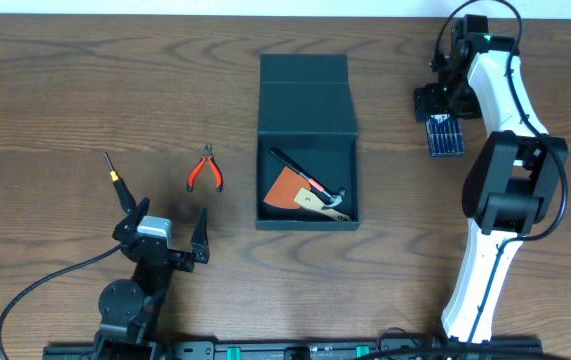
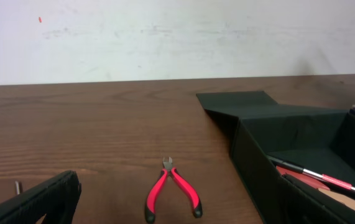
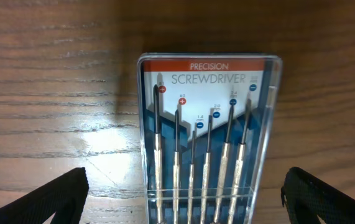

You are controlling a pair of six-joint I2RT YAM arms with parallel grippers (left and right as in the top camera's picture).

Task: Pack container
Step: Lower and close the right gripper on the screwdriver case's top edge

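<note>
The container (image 1: 305, 100) is a dark teal box at the table's middle, with its lid folded open to the far side. Inside lie an orange-brown flat piece (image 1: 287, 187), a small hammer (image 1: 327, 200) and a beige flat tool (image 1: 300, 172). The box also shows in the left wrist view (image 2: 258, 149). Red-handled pliers (image 1: 205, 170) lie left of it, in front of my left gripper (image 1: 165, 232), which is open and empty. My right gripper (image 1: 445, 112) is open, its fingers on either side of a clear precision screwdriver case (image 3: 208, 124).
A thin black tool with a yellow band (image 1: 116, 177) lies at the far left. The screwdriver case (image 1: 446, 137) lies right of the box on the wooden table. The pliers also show in the left wrist view (image 2: 171, 190). A white wall stands behind the table.
</note>
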